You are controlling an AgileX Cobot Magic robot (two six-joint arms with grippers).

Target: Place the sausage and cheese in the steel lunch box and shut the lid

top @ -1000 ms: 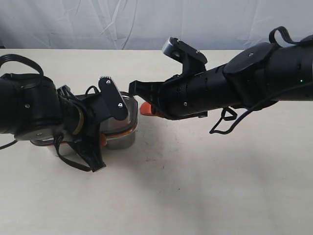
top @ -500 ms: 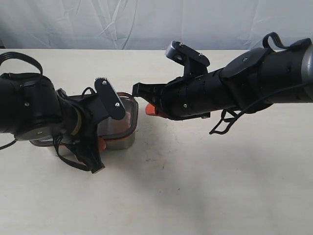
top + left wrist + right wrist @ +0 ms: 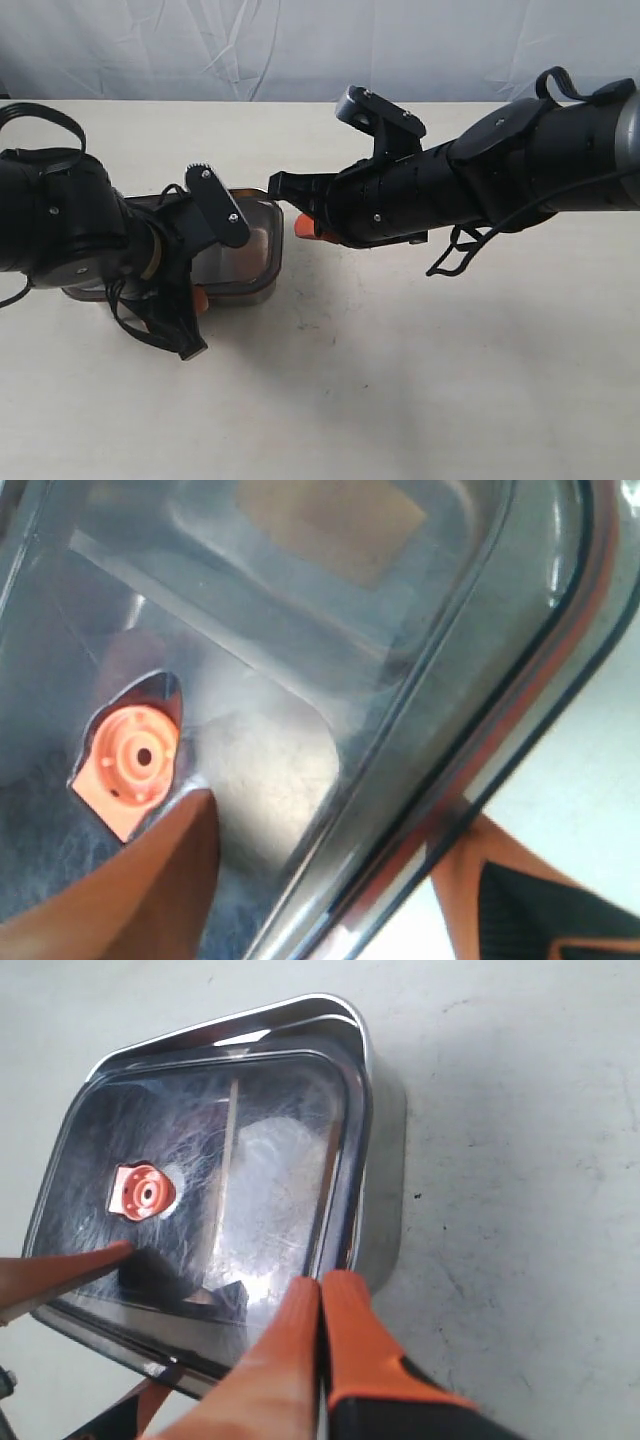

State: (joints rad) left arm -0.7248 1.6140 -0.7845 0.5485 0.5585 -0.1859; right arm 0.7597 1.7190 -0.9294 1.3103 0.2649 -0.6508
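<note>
The steel lunch box (image 3: 252, 293) stands at the table's left, with the dark translucent lid (image 3: 238, 256) lying on top of it. The orange valve tab (image 3: 143, 1192) shows near the lid's middle. My left gripper (image 3: 335, 815) is open and straddles the lid's rim (image 3: 520, 680). One finger (image 3: 150, 890) rests on the lid beside the valve; the other finger (image 3: 490, 870) is outside the rim. My right gripper (image 3: 322, 1282) is shut and empty, its tips in the air just to the right of the box's right end (image 3: 300, 226). The sausage and cheese are hidden; only a blurred tan patch (image 3: 330, 520) shows through the lid.
The box stands on a pale table (image 3: 400, 380). A white cloth backdrop (image 3: 300, 40) hangs behind the far edge. Both black arms crowd over the box from either side.
The lid has dropped from a tilt, with its orange seal showing, to flat on the box. My left arm has sunk with it. The right gripper has shifted slightly beside the box's end.
</note>
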